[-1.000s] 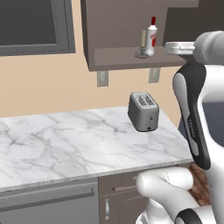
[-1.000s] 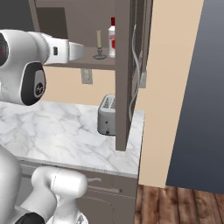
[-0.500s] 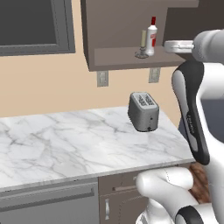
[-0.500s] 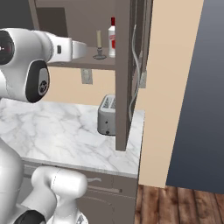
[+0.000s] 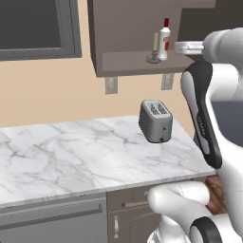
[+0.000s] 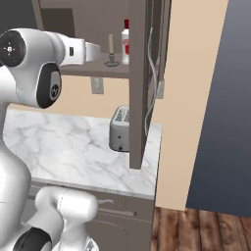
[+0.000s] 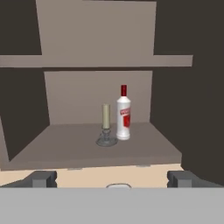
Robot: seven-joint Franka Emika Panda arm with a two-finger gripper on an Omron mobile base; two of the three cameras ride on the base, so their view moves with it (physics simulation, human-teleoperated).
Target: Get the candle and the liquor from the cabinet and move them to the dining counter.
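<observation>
The candle (image 7: 106,118), a pale stick in a dark dish holder, stands on the lower shelf of the open cabinet (image 7: 65,148). The liquor (image 7: 124,116), a white bottle with a red cap, stands right beside it. Both also show on the shelf from the base: the candle (image 5: 155,42) (image 6: 111,46) and the liquor (image 5: 164,40) (image 6: 125,44). My gripper (image 7: 112,179) is open and empty, level with the shelf, a short way in front of it and facing both items. Its hand (image 5: 182,47) (image 6: 95,49) hovers beside the cabinet (image 5: 123,28). The dining counter is out of view.
A silver toaster (image 5: 155,121) (image 6: 119,130) sits on the marble wall counter (image 5: 71,156) below the cabinet. The open cabinet door (image 6: 138,73) juts out to the right of the shelf. A dark framed panel (image 5: 33,23) hangs at upper left.
The arm has shifted only slightly, with the hand still in front of the open cabinet. The jaws stay open; candle and liquor have not moved.
</observation>
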